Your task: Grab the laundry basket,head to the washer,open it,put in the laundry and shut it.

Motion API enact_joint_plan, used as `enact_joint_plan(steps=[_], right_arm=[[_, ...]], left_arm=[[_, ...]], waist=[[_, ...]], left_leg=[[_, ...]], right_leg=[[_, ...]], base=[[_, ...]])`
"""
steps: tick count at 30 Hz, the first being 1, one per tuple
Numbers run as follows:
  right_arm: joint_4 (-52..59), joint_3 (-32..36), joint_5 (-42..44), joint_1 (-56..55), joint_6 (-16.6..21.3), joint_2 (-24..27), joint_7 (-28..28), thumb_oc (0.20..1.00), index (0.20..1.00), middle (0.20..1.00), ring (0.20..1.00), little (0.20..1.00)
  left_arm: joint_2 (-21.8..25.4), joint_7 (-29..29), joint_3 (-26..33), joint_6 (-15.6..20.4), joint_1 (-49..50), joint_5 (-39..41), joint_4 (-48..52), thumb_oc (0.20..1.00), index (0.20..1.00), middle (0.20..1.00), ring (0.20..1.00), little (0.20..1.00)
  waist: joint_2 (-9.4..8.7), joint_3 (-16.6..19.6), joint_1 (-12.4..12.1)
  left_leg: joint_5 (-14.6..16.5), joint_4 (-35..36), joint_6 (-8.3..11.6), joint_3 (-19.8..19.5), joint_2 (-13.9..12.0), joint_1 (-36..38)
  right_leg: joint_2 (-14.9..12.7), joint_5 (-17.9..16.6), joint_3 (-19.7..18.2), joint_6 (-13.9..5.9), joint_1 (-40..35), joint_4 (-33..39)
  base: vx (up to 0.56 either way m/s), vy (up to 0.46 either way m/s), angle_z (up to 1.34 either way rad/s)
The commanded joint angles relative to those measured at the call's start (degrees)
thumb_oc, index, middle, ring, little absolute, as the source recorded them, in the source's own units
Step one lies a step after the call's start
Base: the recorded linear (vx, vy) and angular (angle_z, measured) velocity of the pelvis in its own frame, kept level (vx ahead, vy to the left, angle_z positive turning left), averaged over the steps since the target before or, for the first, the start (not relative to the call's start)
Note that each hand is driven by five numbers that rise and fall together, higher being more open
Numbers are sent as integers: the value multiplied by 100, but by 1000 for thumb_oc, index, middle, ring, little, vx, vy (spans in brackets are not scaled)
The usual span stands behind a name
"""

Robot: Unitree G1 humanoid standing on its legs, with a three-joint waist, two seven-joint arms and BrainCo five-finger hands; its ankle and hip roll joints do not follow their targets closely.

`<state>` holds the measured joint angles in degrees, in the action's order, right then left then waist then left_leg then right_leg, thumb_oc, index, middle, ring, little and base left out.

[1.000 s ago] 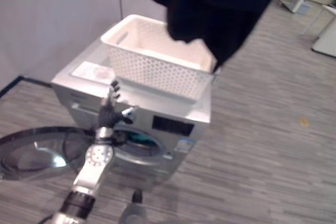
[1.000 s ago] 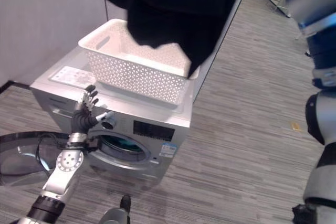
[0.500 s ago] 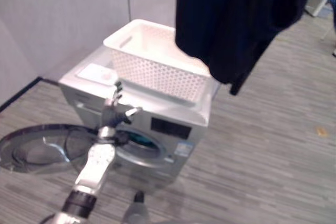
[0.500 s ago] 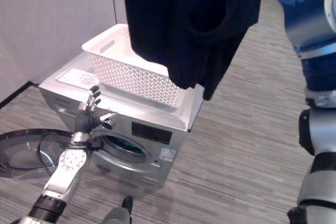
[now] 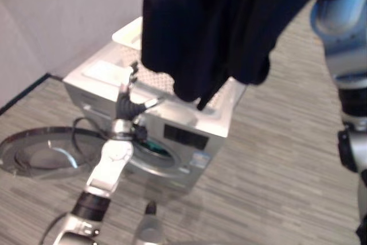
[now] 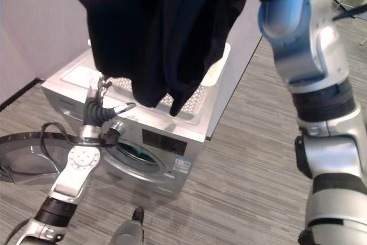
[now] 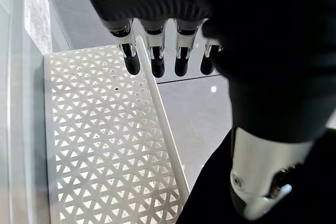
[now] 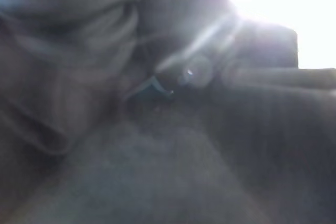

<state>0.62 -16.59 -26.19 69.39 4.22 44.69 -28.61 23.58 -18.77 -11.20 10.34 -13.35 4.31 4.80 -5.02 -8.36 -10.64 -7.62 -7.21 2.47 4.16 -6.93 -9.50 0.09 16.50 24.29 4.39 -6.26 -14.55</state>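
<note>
A large black garment (image 6: pixel 160 32) hangs high in front of me from my right arm (image 6: pixel 307 55), whose hand is closed in the cloth; the right wrist view has bunched dark cloth (image 8: pixel 105 77) pressed close. The garment's lower edge dangles over the white lattice laundry basket (image 5: pixel 129 34), which stands on top of the silver washer (image 5: pixel 183 136) and is largely covered. The washer's round door (image 5: pixel 40 150) is swung open to the left, baring the porthole (image 6: pixel 135 153). My left hand (image 5: pixel 127 104) is open, fingers straight (image 7: pixel 152 51), held upright at the washer's front top edge beside the basket wall (image 7: pixel 105 145).
A grey wall stands right behind the washer. The open door lies low at the left, taking floor room there. Striped grey floor (image 5: pixel 287 170) stretches to the right of the washer.
The black garment has swung left and down over the basket, hiding most of it. My right arm has come into sight at the right. The left hand stays at the washer's front edge.
</note>
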Motion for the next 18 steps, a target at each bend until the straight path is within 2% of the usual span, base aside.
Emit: enact_joint_plan(steps=[1, 8, 11, 18], right_arm=[[371, 418, 404, -337, 109, -217, 147, 200, 200, 200, 200, 200], [616, 282, 830, -561, 215, -538, 411, 200, 200, 200, 200, 200], [681, 28, 1104, -523, 266, -700, 568, 200, 200, 200, 200, 200], [618, -176, 1327, -464, 269, -1043, 642, 200, 200, 200, 200, 200]], left_arm=[[-24, -91, -96, 151, 85, -141, 98, 1000, 1000, 1000, 1000, 1000], [-230, -165, -186, 136, 9, 202, -45, 1000, 1000, 1000, 1000, 1000], [-349, -168, -361, 158, -287, 494, -22, 1000, 1000, 1000, 1000, 1000], [-471, -97, -546, 212, -445, 977, 198, 1000, 1000, 1000, 1000, 1000]], waist=[[91, 446, -11], [35, 539, 39], [-8, 555, 77], [-3, 502, 75]], left_leg=[[-875, 215, 242, 44, -216, -603], [-858, 209, 238, 41, -156, -581], [-856, 225, 236, 59, -138, -586], [-896, 197, 239, 44, -158, -603]], right_leg=[[126, 220, -294, -234, -603, 237], [92, 241, -299, -230, -646, 225], [72, 256, -279, -231, -641, 223], [61, 290, -266, -190, -568, 88]], base=[[0, 0, 0], [0, 0, 0], [0, 0, 0], [-5, -3, 0]])
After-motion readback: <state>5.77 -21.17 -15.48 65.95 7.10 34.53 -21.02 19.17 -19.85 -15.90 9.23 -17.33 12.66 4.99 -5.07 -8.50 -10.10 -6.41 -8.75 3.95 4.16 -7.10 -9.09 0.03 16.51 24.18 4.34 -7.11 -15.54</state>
